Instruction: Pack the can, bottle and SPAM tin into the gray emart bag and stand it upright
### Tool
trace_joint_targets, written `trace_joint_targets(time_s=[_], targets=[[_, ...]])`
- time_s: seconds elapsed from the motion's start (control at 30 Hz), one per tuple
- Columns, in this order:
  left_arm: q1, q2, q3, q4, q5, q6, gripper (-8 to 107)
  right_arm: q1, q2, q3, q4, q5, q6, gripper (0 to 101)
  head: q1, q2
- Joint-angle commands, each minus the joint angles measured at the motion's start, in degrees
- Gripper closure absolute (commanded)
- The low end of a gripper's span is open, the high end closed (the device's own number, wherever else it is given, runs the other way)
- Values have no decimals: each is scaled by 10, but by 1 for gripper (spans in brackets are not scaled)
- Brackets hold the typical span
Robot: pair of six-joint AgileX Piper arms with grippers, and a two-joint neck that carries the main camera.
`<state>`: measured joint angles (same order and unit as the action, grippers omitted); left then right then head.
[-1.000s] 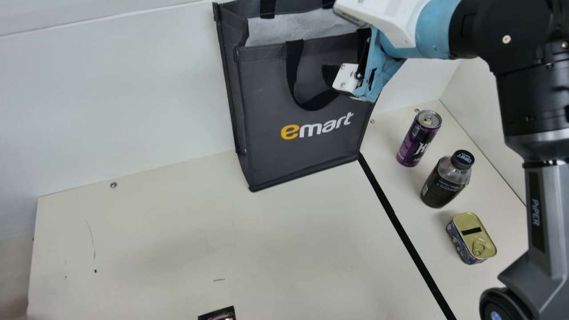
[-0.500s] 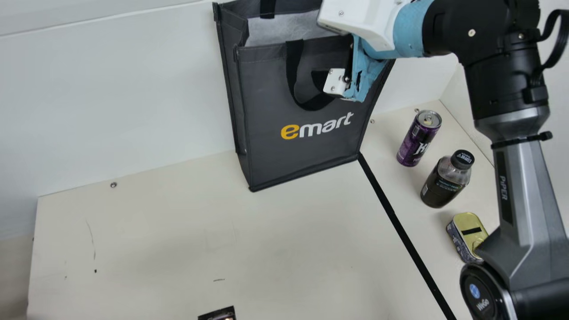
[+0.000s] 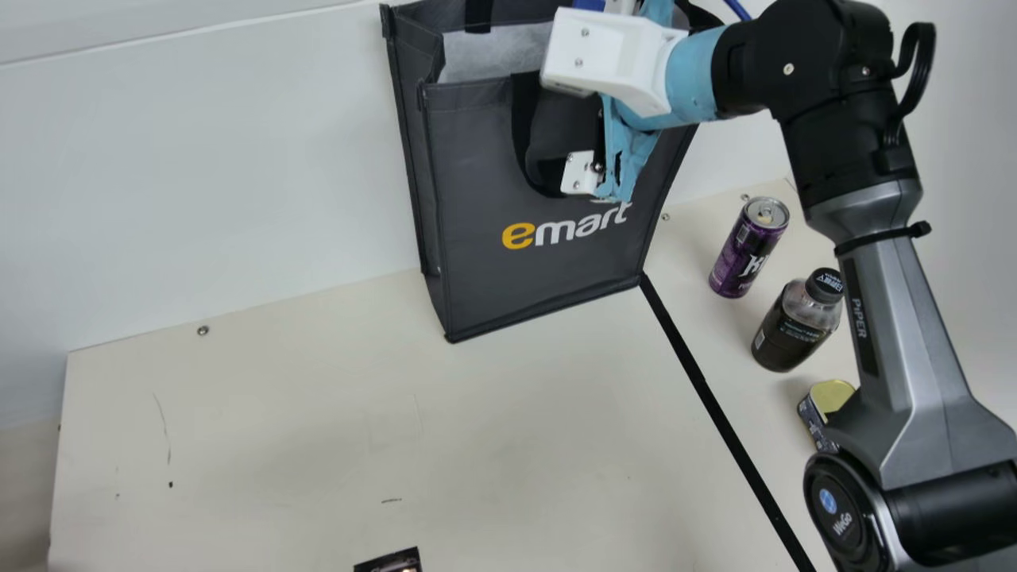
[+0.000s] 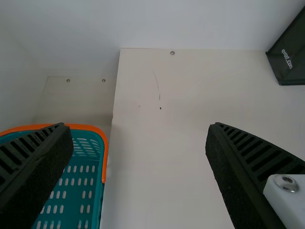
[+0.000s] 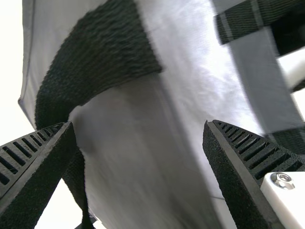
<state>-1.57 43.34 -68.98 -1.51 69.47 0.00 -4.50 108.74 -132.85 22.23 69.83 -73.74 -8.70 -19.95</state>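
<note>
Matt gray cloth emart bag (image 3: 493, 270)

Main view slanting down, left wrist view sharing table (image 3: 318, 413), right one apparently near bag (image 5: 138, 148)

Bright, diffuse light leaves faint, soft shadows.

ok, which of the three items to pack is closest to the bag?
The purple can, the one with the bare metal top; the black-capped bottle is farther from the bag, the SPAM tin farthest.
</note>
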Motion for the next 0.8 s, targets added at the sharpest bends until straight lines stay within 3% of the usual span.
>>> trace_joint_targets(time_s=[0.0, 0.4, 0.77], targets=[[0, 0, 0, 0, 0, 0, 9, 0, 0, 9, 2, 1, -4, 20, -13, 0], [0, 0, 0, 0, 0, 0, 9, -13, 8, 15, 14, 1, -21, 100, -13, 0], [0, 0, 0, 0, 0, 0, 9, -24, 6, -1, 26, 1, -31, 101, -13, 0]])
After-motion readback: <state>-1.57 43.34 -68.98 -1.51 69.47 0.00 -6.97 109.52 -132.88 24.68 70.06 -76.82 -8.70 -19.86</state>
